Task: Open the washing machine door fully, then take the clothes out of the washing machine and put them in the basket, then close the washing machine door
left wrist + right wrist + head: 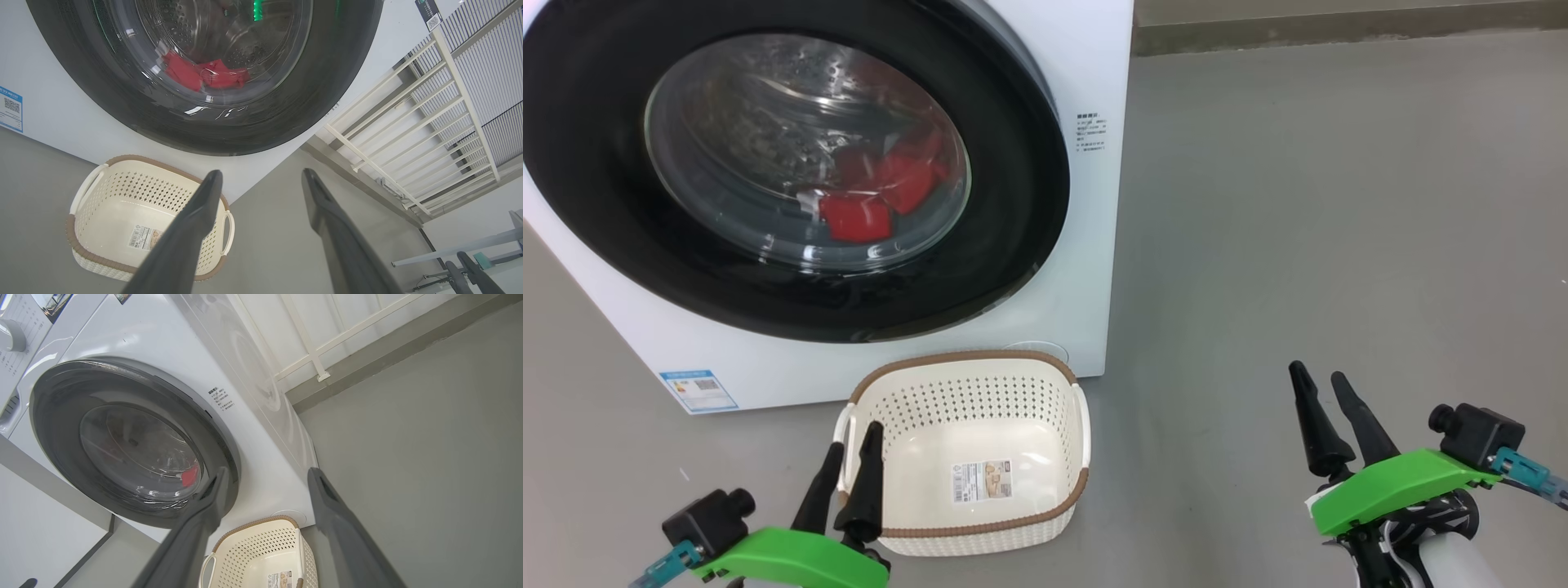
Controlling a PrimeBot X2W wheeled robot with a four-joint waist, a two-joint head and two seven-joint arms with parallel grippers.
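Observation:
The white washing machine (pixel 1094 163) stands at the upper left. Its door (pixel 1013 204) has a wide black rim and looks shut. Behind the door's glass, the red clothes (pixel 882 196) lie in the drum. They also show in the wrist views, clothes (pixel 204 73) and clothes (pixel 190 475). The cream basket (pixel 980 400) sits on the floor before the machine, holding nothing but a paper label. My left gripper (pixel 856 437) is open at the basket's near left corner, holding nothing. My right gripper (pixel 1316 373) is open over bare floor to the basket's right. Both wrist views show spread fingers, left gripper (pixel 261 173) and right gripper (pixel 269 471).
Grey floor (pixel 1339 245) stretches right of the machine to a wall base (pixel 1339 28). A white barred railing (pixel 429 122) stands beyond the machine's right side. A white panel (pixel 41 522) flanks the machine's far side. A control knob (pixel 12 335) sits above the door.

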